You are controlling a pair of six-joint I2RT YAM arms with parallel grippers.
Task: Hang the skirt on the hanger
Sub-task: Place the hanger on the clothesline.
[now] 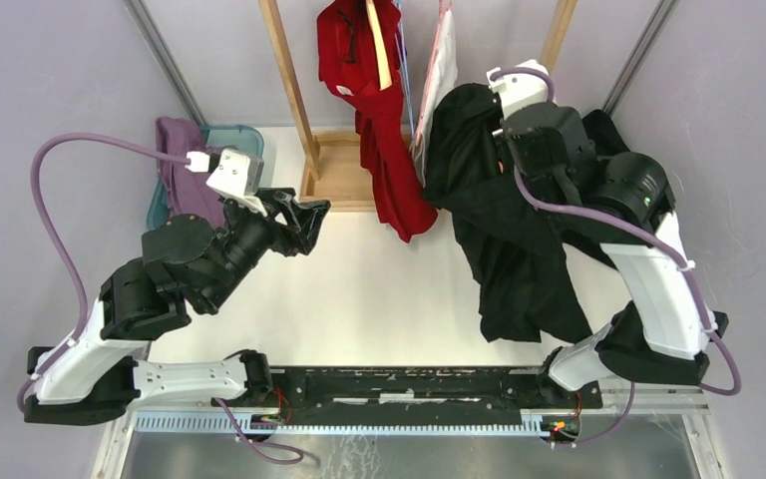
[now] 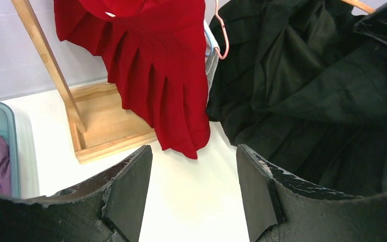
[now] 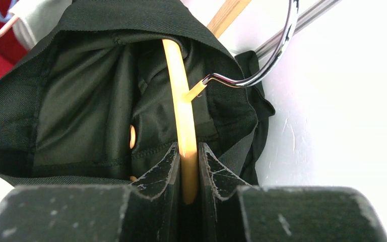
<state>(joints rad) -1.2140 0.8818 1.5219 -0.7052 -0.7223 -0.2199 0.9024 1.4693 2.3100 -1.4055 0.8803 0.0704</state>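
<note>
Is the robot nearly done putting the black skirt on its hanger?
Nearly, it seems. Done: the black pleated skirt already has its waistband around the pale wooden hanger. In hand: the right gripper is shut on that hanger's bar, while the left gripper is open and empty. Left: the hanger's silver metal hook seems to hang on nothing, so it probably needs hooking onto the wooden rack.

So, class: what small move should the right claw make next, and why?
Probably lift the right claw toward the wooden rack to catch the metal hook there: it is shut on the yellow hanger, the black skirt already wraps it, and the hook hangs free.
</note>
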